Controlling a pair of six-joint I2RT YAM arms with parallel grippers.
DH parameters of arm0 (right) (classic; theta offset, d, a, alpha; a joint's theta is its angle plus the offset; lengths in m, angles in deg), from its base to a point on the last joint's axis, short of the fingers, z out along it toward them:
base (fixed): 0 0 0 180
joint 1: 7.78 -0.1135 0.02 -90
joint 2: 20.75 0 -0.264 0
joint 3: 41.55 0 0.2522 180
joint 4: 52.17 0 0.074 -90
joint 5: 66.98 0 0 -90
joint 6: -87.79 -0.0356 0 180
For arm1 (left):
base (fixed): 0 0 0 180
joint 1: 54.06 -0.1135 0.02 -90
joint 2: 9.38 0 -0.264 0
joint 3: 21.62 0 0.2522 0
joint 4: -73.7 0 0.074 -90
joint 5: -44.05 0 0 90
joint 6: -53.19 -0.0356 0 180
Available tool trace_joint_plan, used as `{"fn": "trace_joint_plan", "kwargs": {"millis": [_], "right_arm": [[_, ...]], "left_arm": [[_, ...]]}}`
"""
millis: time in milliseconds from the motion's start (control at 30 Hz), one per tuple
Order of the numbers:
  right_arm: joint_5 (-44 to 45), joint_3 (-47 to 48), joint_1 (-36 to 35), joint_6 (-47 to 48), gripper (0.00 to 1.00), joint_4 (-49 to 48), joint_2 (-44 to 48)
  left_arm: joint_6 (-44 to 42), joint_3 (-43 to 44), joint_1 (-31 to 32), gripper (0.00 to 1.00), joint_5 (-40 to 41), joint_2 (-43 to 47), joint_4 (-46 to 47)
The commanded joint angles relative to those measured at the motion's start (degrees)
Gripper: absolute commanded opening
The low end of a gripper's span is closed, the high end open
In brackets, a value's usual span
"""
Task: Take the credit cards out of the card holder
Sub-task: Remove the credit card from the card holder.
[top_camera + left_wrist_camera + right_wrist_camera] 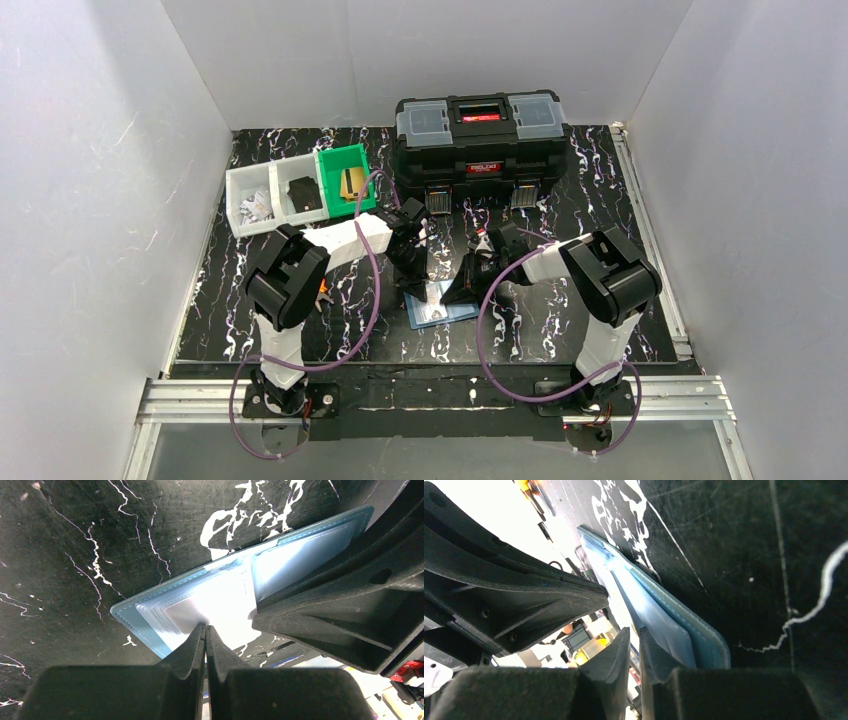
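**Both arms meet at the blue wallet point(435, 312)**

Left gripper point(205, 628) is squeezed tight shut, its tips pressing on the wallet's light inside. The wallet lies open and flat on the black table point(540, 335), between the two arms. Right gripper point(634, 632) sits over the wallet's middle, fingers almost together. I cannot tell if it holds anything.
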Motion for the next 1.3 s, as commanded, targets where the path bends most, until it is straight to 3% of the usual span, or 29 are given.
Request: {"fn": "trace_joint_plan", "kwargs": {"millis": [0,1267], "right_arm": [[-2.03,-0.24,-0.14,-0.74,0.19,-2.70,-1.37],[3.89,2.40,-0.73,4.07,0.19,6.69,-3.21]], "left_arm": [[-0.92,-1.03,0.90,0.00,3.57,-3.40,-1.33],[-1.11,-0.86,0.92,0.00,3.31,-3.67,-1.27]]}}
